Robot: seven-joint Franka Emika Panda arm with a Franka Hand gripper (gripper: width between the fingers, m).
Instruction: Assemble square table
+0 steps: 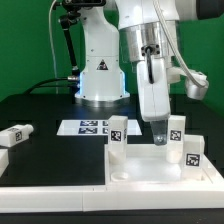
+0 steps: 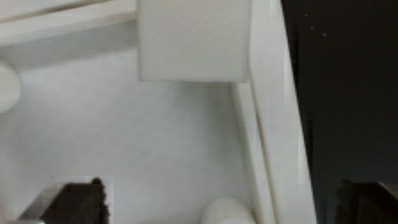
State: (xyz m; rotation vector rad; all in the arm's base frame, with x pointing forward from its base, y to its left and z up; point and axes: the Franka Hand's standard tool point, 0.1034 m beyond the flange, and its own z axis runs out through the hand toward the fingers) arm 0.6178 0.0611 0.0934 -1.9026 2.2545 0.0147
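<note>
The white square table panel (image 1: 145, 168) lies on the black table, and three tagged white leg posts stand on it: one at the exterior view's left (image 1: 117, 133) and two at its right (image 1: 177, 132) (image 1: 192, 152). My gripper (image 1: 158, 138) hangs low over the panel, just beside the right rear post. In the wrist view its dark fingers (image 2: 75, 205) stand wide apart over the panel's surface (image 2: 143, 130) and raised rim (image 2: 267, 120). A rounded white tip (image 2: 231, 212) shows between the fingers, not clamped. A white post (image 2: 196, 40) lies ahead of them.
A loose tagged leg post (image 1: 14, 134) lies at the exterior view's left. The marker board (image 1: 85, 127) lies in front of the arm's base (image 1: 103, 75). A white border bar (image 1: 60, 190) runs along the front.
</note>
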